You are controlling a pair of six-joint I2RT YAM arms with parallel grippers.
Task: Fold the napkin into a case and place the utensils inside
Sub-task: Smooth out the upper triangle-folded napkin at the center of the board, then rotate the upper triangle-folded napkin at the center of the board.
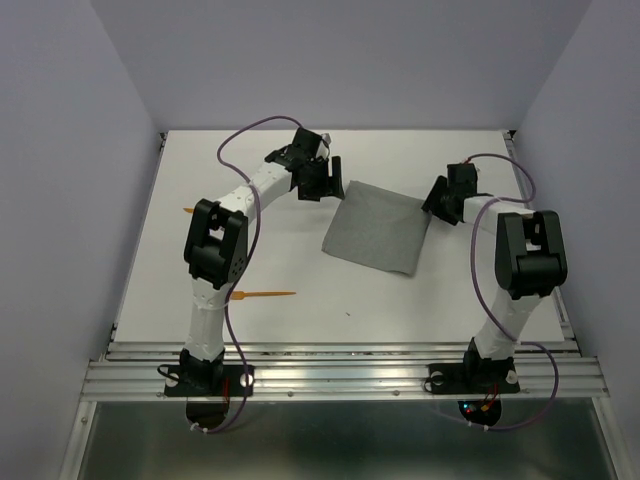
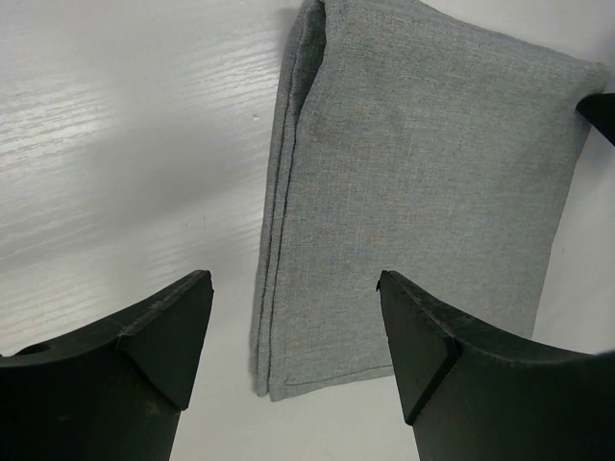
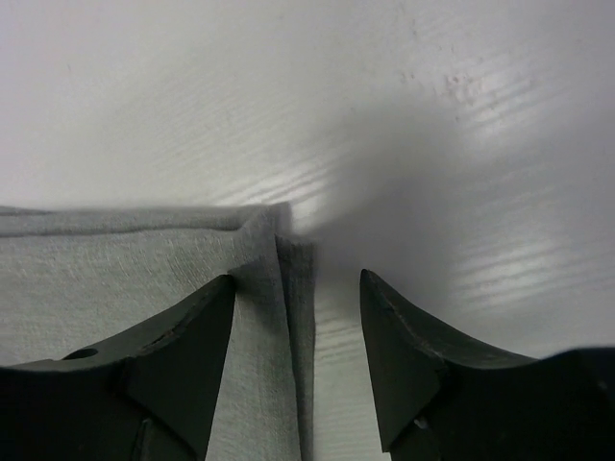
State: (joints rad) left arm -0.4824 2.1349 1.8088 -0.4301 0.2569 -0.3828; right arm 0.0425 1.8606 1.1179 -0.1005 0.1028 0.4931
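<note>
The grey napkin (image 1: 375, 232) lies folded in layers on the white table, a broad rectangle rather than a narrow case. My left gripper (image 1: 325, 185) hangs open over its far-left corner; the left wrist view shows the stitched corner (image 2: 279, 379) between the spread fingers of the gripper (image 2: 293, 283), untouched. My right gripper (image 1: 437, 205) is open at the napkin's far-right corner, where the layered edge (image 3: 298, 288) stands between the gripper's (image 3: 296, 279) fingers without being pinched. One orange utensil (image 1: 262, 295) lies near the left arm's base. Another (image 1: 189, 210) peeks out behind the left arm.
The white table (image 1: 300, 150) is walled at the back and both sides. A metal rail (image 1: 340, 365) with both arm bases runs along the near edge. Purple cables loop over each arm.
</note>
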